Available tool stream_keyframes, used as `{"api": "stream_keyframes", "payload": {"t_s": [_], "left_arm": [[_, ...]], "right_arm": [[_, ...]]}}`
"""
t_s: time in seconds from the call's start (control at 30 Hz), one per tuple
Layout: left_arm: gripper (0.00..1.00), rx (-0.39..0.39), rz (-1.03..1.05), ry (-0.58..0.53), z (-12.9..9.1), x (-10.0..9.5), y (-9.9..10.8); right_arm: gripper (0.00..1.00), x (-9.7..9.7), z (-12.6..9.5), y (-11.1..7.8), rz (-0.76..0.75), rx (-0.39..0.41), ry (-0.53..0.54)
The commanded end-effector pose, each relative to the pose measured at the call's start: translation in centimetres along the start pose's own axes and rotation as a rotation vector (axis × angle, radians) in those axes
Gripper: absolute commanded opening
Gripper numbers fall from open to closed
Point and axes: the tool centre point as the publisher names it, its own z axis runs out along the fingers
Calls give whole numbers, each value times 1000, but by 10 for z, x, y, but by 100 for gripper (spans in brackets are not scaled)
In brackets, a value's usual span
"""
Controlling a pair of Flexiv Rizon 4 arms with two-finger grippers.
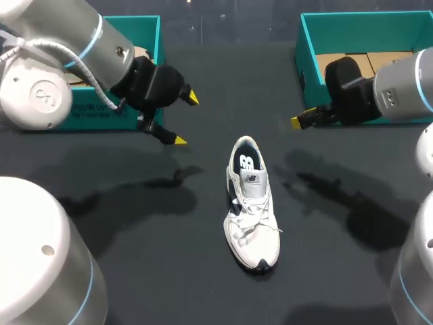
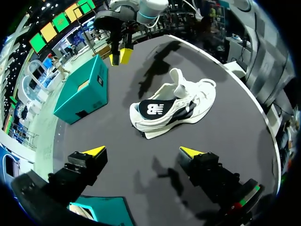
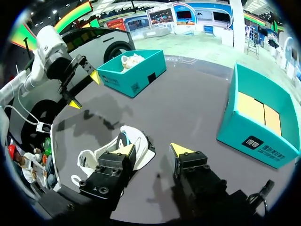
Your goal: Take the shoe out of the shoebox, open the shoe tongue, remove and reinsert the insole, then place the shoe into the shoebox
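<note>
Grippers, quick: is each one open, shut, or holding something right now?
Left gripper: open, holding nothing; the shoe lies ahead of it, untouched.
Right gripper: open, holding nothing.

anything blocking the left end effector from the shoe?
Nothing visible. The left end effector hangs open beside the left box, and only bare table lies between it and the shoe, which sits upright mid-table.

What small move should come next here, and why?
Probably draw the open left end effector back toward the left box and move the right one in toward the shoe: the shoe already lies on the table, untouched, and the right end effector is open too.
</note>
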Motion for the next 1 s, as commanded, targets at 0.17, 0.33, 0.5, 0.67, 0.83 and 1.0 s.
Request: {"api": "stream_keyframes", "payload": {"t_s": [0.17,0.33,0.5,0.67,0.83,1.0], "left_arm": [[100,-20,19,8,-30,12,27],[100,-41,21,4,-43,15,38],[100,-59,35,6,-54,17,50],[100,-82,116,59,-63,19,60],[100,-82,116,59,-63,19,60],[100,-82,116,59,-63,19,60]], "right_arm": [[42,18,-2,-3,25,261,-195],[38,32,1,-5,46,335,-297],[16,49,4,-4,55,357,-398],[0,67,12,-2,73,342,-509],[0,74,16,-3,77,331,-488],[0,74,16,-3,77,331,-488]]}}
